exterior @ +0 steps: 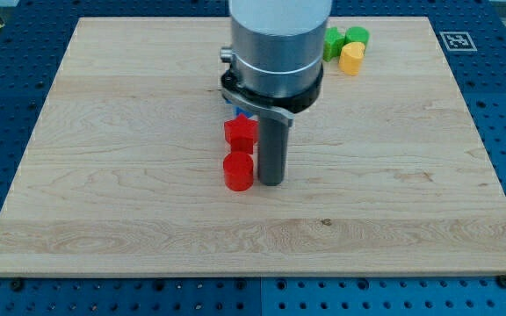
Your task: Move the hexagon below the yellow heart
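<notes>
My tip (271, 182) rests on the wooden board, touching or nearly touching the right side of a red block (238, 171), which looks round or hexagonal. A second red block (241, 132), more angular, sits just above it, left of the rod. A blue block (242, 112) is mostly hidden behind the arm, above the red ones. The yellow heart (351, 58) lies near the view's top right, touching two green blocks, one at its left (331, 43) and one above it (357, 36).
The wooden board (104, 175) lies on a blue perforated table. The arm's grey cylinder (275, 44) covers the board's top centre. A fiducial marker (454, 40) sits off the board's top right corner.
</notes>
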`<action>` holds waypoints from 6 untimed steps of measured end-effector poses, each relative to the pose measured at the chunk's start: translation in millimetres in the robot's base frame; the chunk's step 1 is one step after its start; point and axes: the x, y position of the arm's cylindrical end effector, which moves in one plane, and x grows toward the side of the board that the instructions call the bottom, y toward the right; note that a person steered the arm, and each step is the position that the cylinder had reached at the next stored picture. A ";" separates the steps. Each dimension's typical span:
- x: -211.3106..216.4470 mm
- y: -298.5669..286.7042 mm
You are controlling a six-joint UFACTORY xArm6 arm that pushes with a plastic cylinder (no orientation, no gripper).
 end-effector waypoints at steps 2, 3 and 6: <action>-5.2 53.2; -5.2 53.2; -5.2 55.9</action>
